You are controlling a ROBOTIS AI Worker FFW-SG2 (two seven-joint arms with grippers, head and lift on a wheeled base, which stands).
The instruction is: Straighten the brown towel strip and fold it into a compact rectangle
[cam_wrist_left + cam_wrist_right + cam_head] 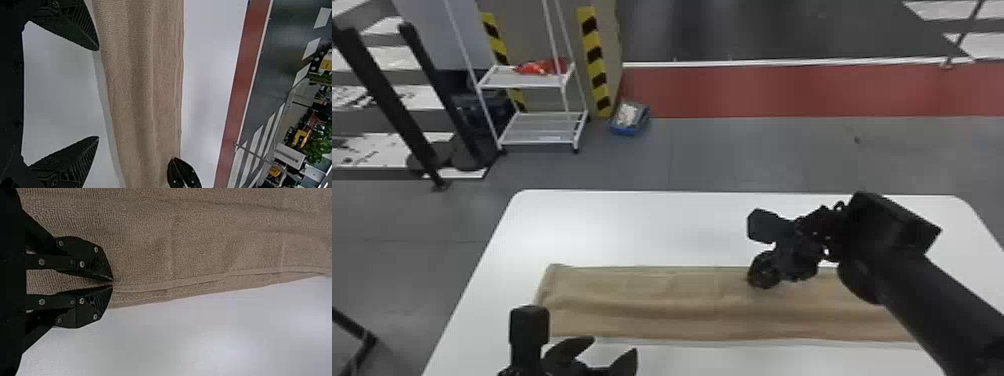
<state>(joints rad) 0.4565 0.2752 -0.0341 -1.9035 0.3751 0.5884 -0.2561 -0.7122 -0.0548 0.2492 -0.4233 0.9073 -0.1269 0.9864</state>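
The brown towel strip (657, 305) lies flat and stretched sideways on the table, with long creases and a slightly skewed left end. My left gripper (613, 345) is at its near side, close to that end; in the left wrist view the gripper (98, 93) is open beside the towel (145, 78), nothing between the fingers. My right gripper (762, 274) is down at the strip's far edge, right of the middle. In the right wrist view its fingertips meet (112, 283) at the hem of the towel (219, 239); whether they pinch cloth I cannot tell.
The white table (632, 225) has bare surface beyond the strip and at its left. My right forearm (932, 300) crosses over the strip's right part. A white wheeled rack (542, 127) and a blue bin (629, 120) stand on the floor beyond the table.
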